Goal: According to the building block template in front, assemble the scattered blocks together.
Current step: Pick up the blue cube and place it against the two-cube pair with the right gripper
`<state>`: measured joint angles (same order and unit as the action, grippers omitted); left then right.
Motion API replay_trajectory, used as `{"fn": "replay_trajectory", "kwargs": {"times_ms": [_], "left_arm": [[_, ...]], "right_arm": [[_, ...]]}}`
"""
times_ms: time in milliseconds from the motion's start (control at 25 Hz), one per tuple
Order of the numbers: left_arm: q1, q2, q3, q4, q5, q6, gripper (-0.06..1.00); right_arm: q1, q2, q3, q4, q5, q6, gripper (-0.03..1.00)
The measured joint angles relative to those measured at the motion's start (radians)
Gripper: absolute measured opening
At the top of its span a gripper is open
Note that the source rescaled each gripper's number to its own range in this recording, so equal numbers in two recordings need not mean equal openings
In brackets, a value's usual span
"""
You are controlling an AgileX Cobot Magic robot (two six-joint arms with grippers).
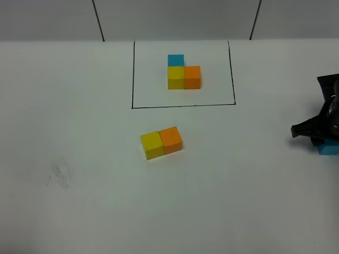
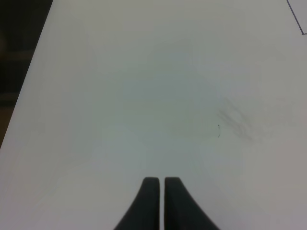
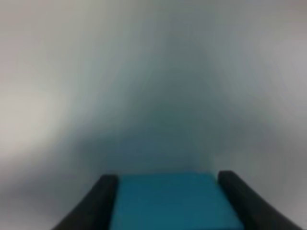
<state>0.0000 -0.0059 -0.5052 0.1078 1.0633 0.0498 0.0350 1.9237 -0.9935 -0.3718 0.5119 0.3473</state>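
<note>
The building block template [image 1: 184, 71], an L of blue, yellow and orange cubes, sits inside a thin black rectangle at the back of the table. Of the scattered blocks, the yellow cube [image 1: 152, 144] and the orange cube [image 1: 170, 139] lie side by side and touching, near the table's middle. At the far right edge, the light blue cube [image 1: 328, 149] sits low on the table under my right gripper [image 1: 324, 138]. In the right wrist view this gripper [image 3: 168, 178] is shut on the blue cube [image 3: 175, 203], one finger against each side. My left gripper [image 2: 158, 199] is shut on nothing over bare table.
The white table [image 1: 79, 132] carries a faint grey smudge [image 1: 60, 173] at the left, also visible as a smudge [image 2: 235, 122] in the left wrist view. The table's left edge [image 2: 29, 86] drops into darkness. A corner of the black drawn line [image 2: 297, 17] shows.
</note>
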Motion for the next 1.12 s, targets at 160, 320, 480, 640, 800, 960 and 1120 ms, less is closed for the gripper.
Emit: {"fn": "replay_trajectory", "kwargs": {"times_ms": [160, 320, 480, 640, 800, 960, 1120], "left_arm": [[0.0, 0.0, 0.0, 0.0, 0.0, 0.0, 0.0], [0.0, 0.0, 0.0, 0.0, 0.0, 0.0, 0.0], [0.0, 0.0, 0.0, 0.0, 0.0, 0.0, 0.0], [0.0, 0.0, 0.0, 0.0, 0.0, 0.0, 0.0], [0.0, 0.0, 0.0, 0.0, 0.0, 0.0, 0.0], [0.0, 0.0, 0.0, 0.0, 0.0, 0.0, 0.0], [0.0, 0.0, 0.0, 0.0, 0.0, 0.0, 0.0]], "right_arm": [[0.0, 0.0, 0.0, 0.0, 0.004, -0.037, 0.5], [0.0, 0.0, 0.0, 0.001, 0.005, -0.056, 0.5], [0.015, -0.011, 0.0, 0.008, 0.013, -0.064, 0.5], [0.036, -0.064, -0.025, 0.037, 0.033, -0.087, 0.5], [0.075, -0.133, -0.08, 0.052, 0.08, -0.105, 0.5], [0.148, -0.186, -0.151, 0.06, 0.15, -0.111, 0.5], [0.245, -0.211, -0.229, 0.084, 0.21, -0.111, 0.5]]}}
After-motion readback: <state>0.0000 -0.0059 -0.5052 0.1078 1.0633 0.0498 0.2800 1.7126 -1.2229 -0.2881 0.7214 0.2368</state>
